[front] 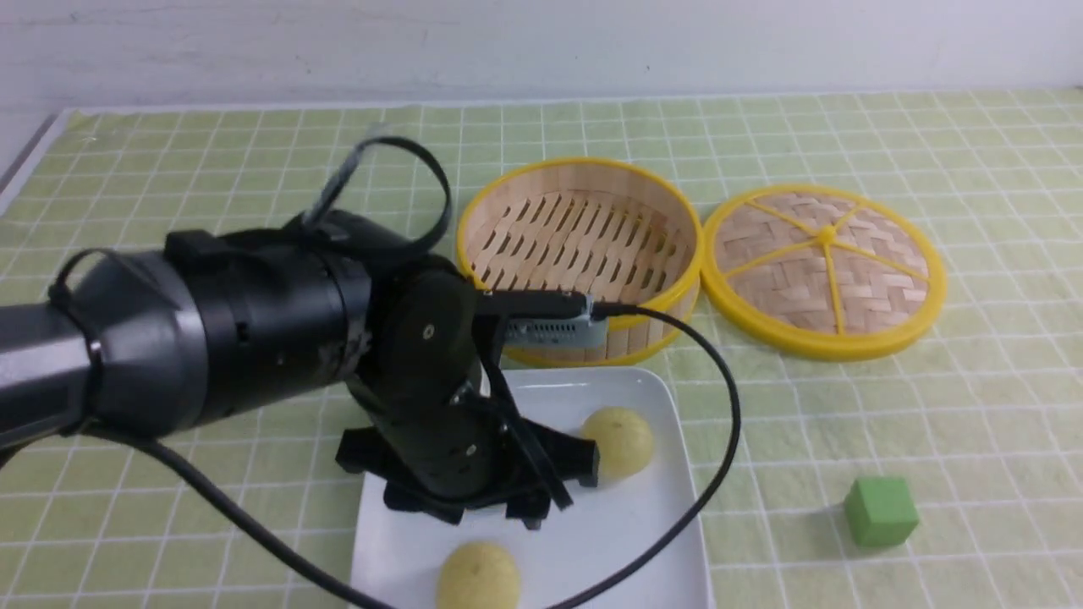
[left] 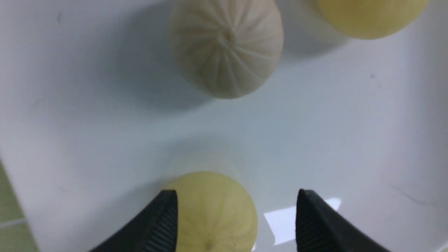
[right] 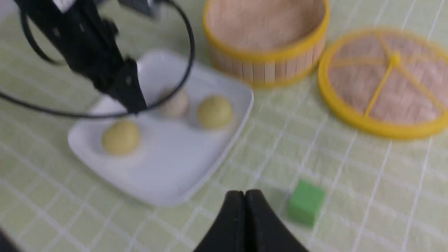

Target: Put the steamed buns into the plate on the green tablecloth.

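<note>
**All three buns on the plate, left fingers spread**

You had the left gripper low over the white square plate, its fingers spread wide and gripping nothing. A pale yellow steamed bun sat on the plate below those fingers, clear of both. To my eye it was free of the grip and resting where it belonged.

Ahead of the fingertips lay the greyish-beige bun. It was matte and domed, with fine pleats running up to a small knot at the top. Further ahead, off to one side, was a second yellow bun, smooth and only partly in frame. The three lay apart from one another.

Beyond the gripper, the bamboo steamer basket stood with nothing in it. Its woven lid lay flat beside it on the green tablecloth. From that, the task looked finished or all but.

Your right gripper hung well back from the plate, fingers pressed together with nothing between them. The green cube sat on the cloth well below its tips. I judged that gripper to be moving there while the left arm had the plate to itself.
</note>
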